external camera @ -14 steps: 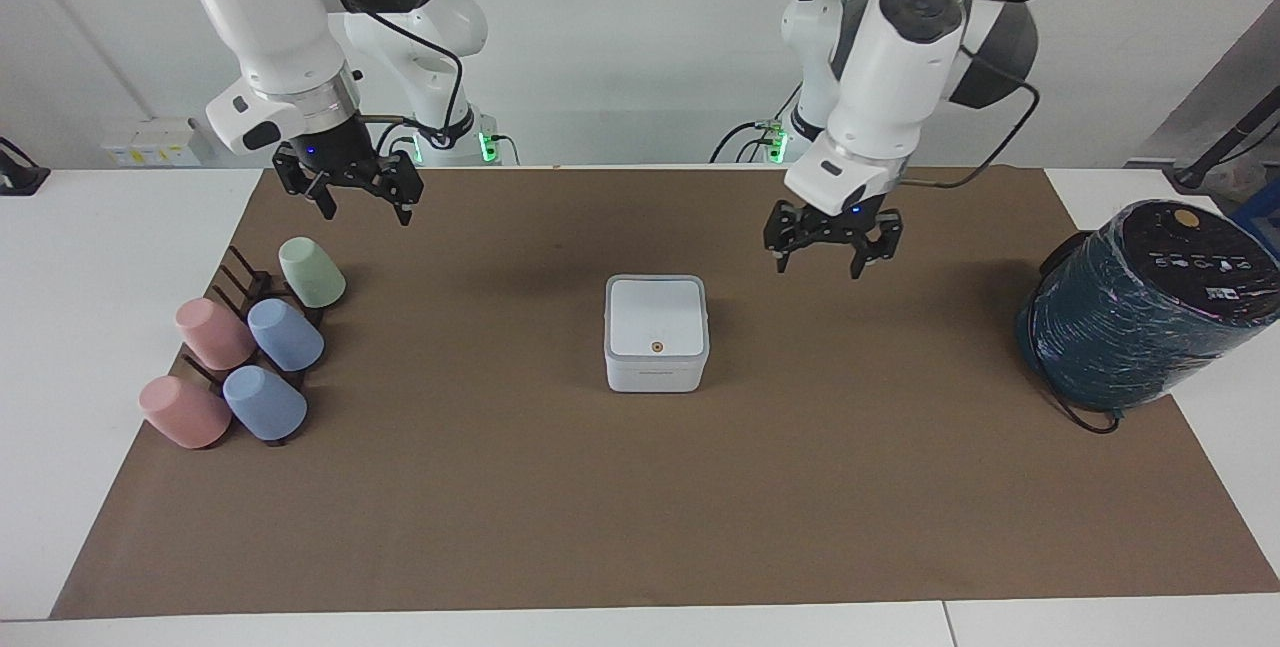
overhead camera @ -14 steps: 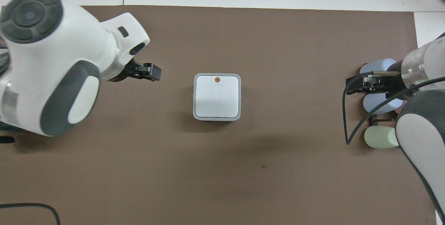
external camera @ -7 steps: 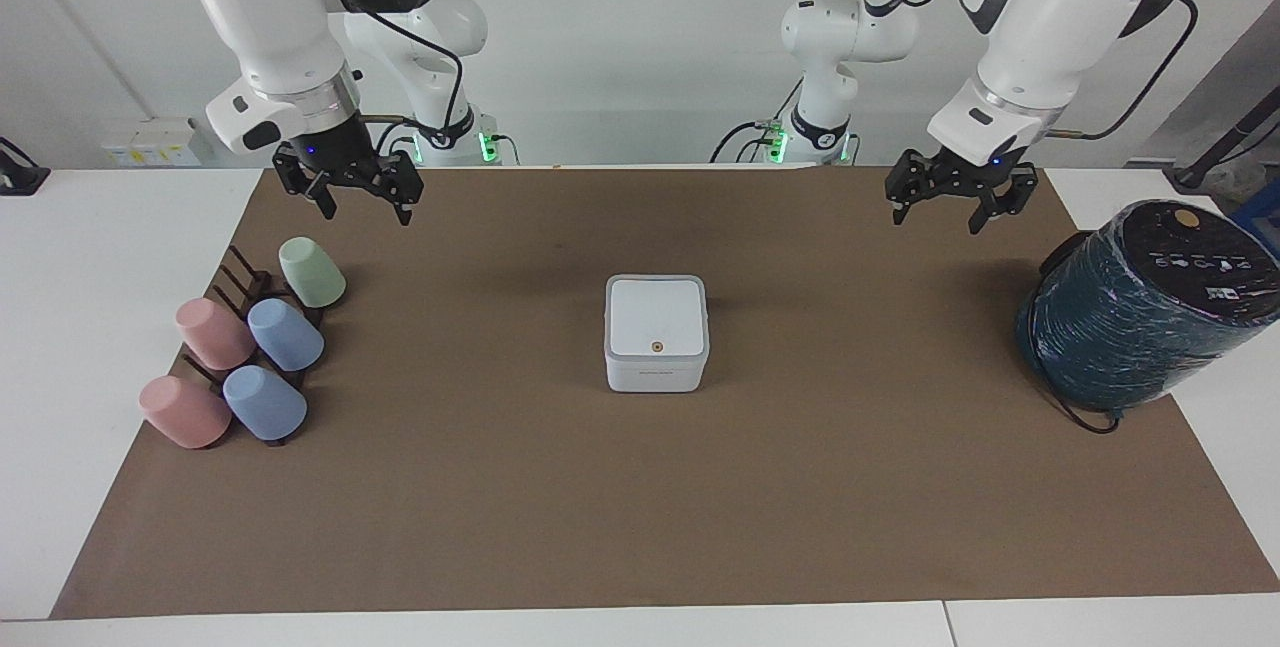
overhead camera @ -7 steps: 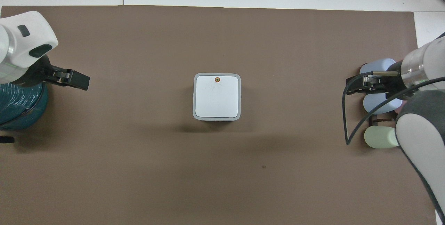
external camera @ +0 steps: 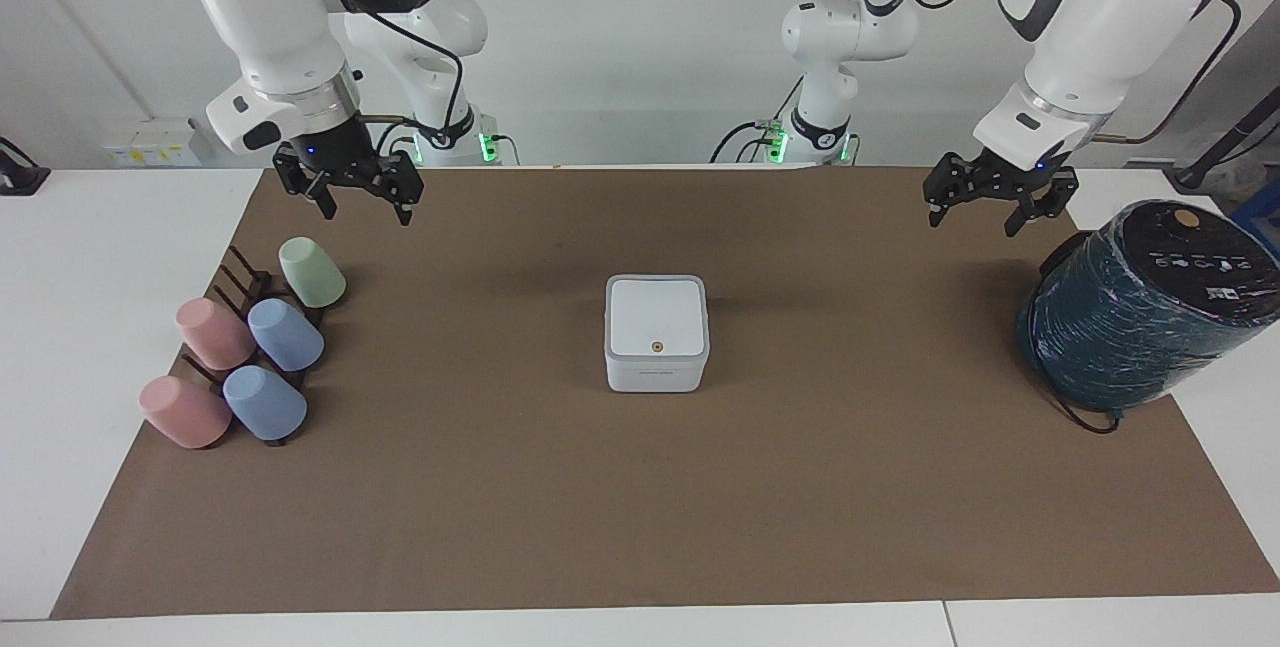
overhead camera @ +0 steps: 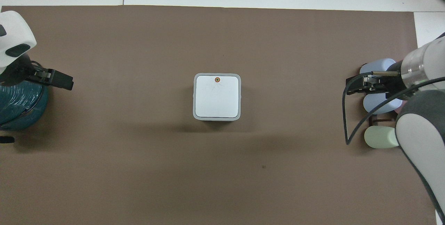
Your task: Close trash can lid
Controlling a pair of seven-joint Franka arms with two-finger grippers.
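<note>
Sitting square in the middle of the brown mat (external camera: 640, 487), the trash can (external camera: 656, 372) is upright with its lid (external camera: 656, 317) lying flat on top, fully down. It's pretty much a cube, so no real long axis. The little orange dot (overhead camera: 217, 79) on the lid is at the edge away from the robots, so the front points that way and the sides run parallel with the mat edges.

Nothing's touching it. The left gripper (external camera: 995, 210) hangs over the mat well off toward the left arm's end, fingers spread and pointing down, just beside the dark teal wrapped cylinder (external camera: 1140, 312). The can is well apart from those fingertips, toward the table's middle.

The right gripper (external camera: 352, 199) is up over the mat at the right arm's end, fingers spread too, above the cup rack (external camera: 245, 292) with its green cup (external camera: 311, 272), two blue cups (external camera: 285, 334) and two pink cups (external camera: 213, 333). That arm's just waiting.
</note>
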